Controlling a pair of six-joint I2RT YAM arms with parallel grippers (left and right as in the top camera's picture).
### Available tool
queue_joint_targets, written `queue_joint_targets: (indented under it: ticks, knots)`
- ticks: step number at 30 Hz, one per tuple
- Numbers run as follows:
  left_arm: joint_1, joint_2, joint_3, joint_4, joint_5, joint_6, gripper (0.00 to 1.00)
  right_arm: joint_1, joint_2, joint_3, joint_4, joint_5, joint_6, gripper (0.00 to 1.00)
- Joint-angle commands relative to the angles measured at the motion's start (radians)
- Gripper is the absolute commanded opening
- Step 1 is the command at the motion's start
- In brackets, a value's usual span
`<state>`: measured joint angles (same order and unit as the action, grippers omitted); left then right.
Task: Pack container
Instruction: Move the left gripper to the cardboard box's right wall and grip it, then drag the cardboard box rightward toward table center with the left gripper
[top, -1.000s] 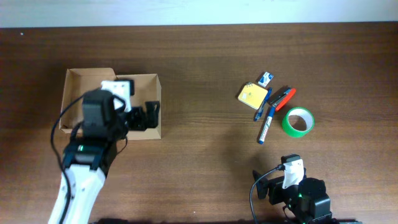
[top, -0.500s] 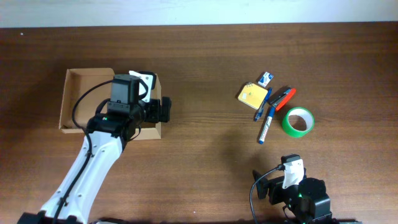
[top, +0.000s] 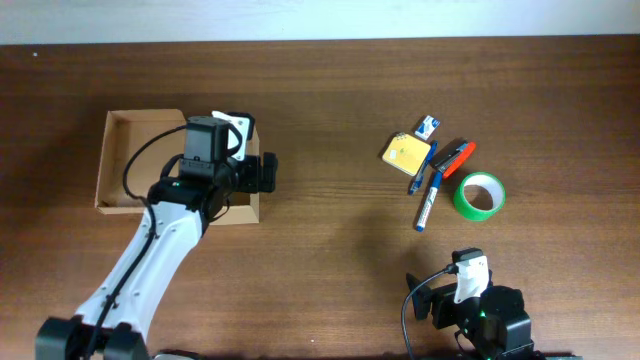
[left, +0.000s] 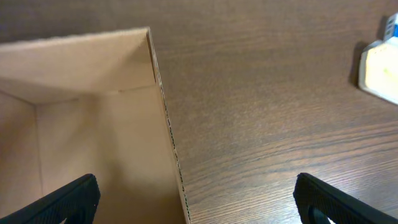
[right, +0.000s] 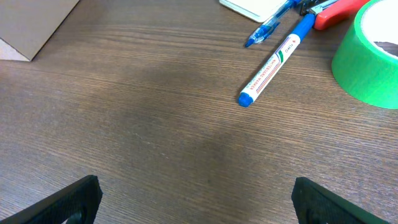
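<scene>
Over at the left the container (top: 135, 145) sits open, my left gripper (top: 268, 172) spread wide above its right wall. I'd lower it onto that wall and close the jaws. Right gripper (right: 196, 193), spread too, faces the blue marker (right: 268, 71).

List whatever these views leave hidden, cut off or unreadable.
- Container floor, overhead: the left arm covers its right half, so whether anything lies there cannot be told.
- Container, left wrist: only one corner shows, cut by the frame edges.
- Green tape roll, right wrist: cut by the right edge.
- Marker print, right wrist: too small to read.
- Small blue-white item, overhead: too small to identify.
</scene>
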<state>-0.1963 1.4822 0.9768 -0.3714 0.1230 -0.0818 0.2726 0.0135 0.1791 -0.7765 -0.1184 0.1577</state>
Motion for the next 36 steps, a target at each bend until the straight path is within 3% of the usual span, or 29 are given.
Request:
queue_joint_targets:
  ticks: [1, 7, 11, 17, 23, 25, 27, 36]
  knots:
    - [-0.002, 0.047, 0.019, 0.004, 0.011, 0.019, 1.00, -0.005, -0.010, -0.010, 0.002, -0.005, 0.008, 0.99]
    - [-0.005, 0.125, 0.019, 0.005, 0.011, 0.019, 1.00, -0.005, -0.010, -0.010, 0.002, -0.005, 0.008, 0.99]
    - [-0.012, 0.157, 0.019, 0.016, 0.010, 0.015, 0.89, -0.005, -0.010, -0.010, 0.002, -0.005, 0.008, 0.99]
    - [-0.031, 0.180, 0.019, 0.031, -0.037, 0.003, 0.49, -0.005, -0.010, -0.010, 0.002, -0.005, 0.008, 0.99]
    - [-0.037, 0.182, 0.019, 0.032, -0.051, 0.001, 0.33, -0.005, -0.010, -0.010, 0.002, -0.005, 0.008, 0.99]
    - [-0.037, 0.182, 0.019, 0.032, -0.055, 0.001, 0.10, -0.005, -0.010, -0.010, 0.002, -0.005, 0.008, 0.99]
    - [-0.037, 0.182, 0.019, 0.042, -0.053, 0.000, 0.02, -0.005, -0.010, -0.010, 0.002, -0.005, 0.008, 0.99]
    - [-0.037, 0.182, 0.020, 0.076, -0.053, 0.001, 0.02, -0.005, -0.010, -0.010, 0.002, -0.005, 0.008, 0.99]
